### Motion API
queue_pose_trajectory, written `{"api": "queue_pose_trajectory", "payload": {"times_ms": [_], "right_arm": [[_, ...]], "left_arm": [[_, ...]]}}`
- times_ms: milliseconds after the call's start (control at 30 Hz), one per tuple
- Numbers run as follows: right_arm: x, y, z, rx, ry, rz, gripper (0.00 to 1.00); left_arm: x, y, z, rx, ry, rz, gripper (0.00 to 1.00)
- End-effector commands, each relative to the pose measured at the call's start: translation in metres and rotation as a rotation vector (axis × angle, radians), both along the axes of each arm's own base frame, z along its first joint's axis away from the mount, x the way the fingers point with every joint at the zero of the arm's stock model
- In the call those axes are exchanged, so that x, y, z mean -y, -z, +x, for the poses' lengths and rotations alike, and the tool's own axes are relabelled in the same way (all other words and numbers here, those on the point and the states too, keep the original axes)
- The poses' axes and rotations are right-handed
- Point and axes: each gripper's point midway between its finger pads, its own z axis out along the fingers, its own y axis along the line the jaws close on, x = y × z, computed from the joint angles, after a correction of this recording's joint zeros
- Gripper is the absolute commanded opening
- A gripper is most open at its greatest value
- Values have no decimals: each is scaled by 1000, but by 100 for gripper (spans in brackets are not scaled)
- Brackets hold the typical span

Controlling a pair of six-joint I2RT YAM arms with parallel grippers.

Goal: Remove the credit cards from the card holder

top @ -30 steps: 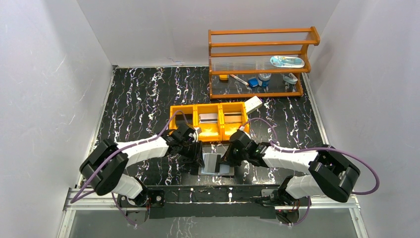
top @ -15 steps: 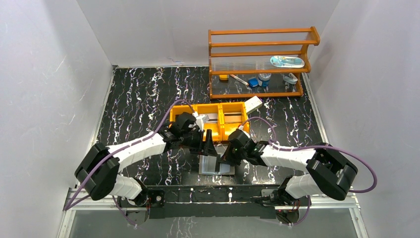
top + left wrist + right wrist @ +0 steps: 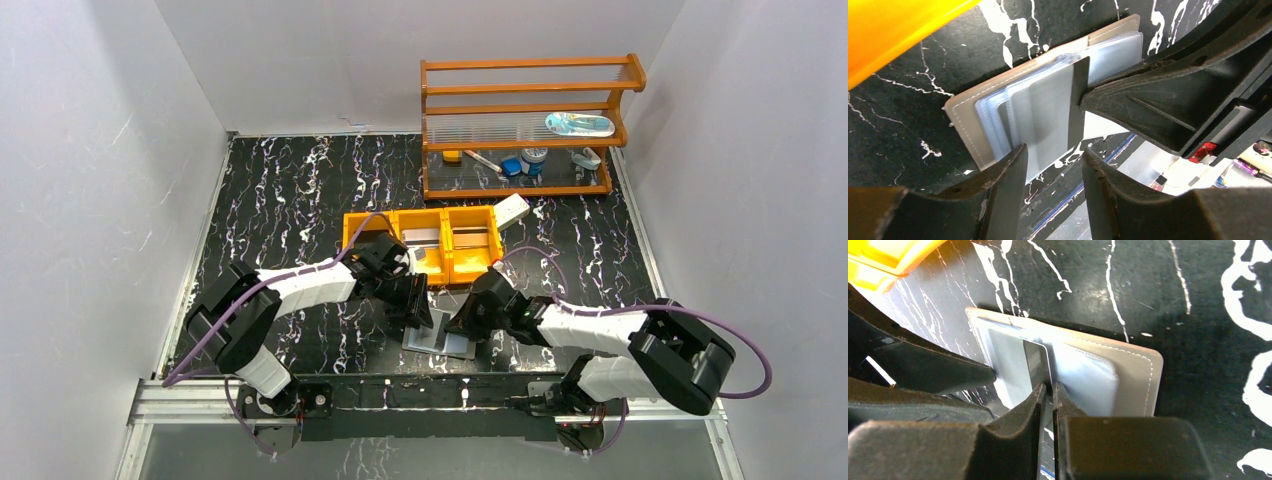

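Note:
The card holder (image 3: 447,343) lies open on the black table between my two grippers, a grey wallet (image 3: 965,122) with pale blue-grey sleeves (image 3: 1088,377). One credit card (image 3: 1048,115), pale with a dark stripe along one edge, sticks out of its sleeves (image 3: 1035,362). My right gripper (image 3: 1050,386) is nearly closed, and its tips pinch that card's striped edge. My left gripper (image 3: 1053,152) is open at the card's free end, its fingers (image 3: 1008,175) on either side with a gap. A silvery card (image 3: 421,238) and a brownish card (image 3: 474,238) lie in the orange tray.
The orange three-compartment tray (image 3: 365,228) stands just behind the grippers, and its corner shows in the left wrist view (image 3: 888,30). A white box (image 3: 512,209) leans at its right end. A wooden rack (image 3: 520,130) with small items stands at the back right. The table's front edge is close below the wallet.
My left gripper moved a little sideways at the wallet, opening and then narrowing. The right gripper kept its height, and the raised wallet leaf now lies flatter and turned.

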Motion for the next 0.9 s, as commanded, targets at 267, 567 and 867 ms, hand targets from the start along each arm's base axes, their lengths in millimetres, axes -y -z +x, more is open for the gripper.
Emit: {"api": "queue_pose_trajectory", "payload": {"times_ms": [267, 567, 867], "right_arm": [[-3, -8, 0, 3, 26, 75, 35], [-11, 0, -6, -13, -45, 76, 32], [-3, 2, -3, -20, -46, -26, 5]], "left_arm": [[-23, 21, -10, -43, -30, 131, 37], [-27, 24, -12, -46, -36, 143, 34], [-28, 24, -5, -25, -71, 160, 31]]}}
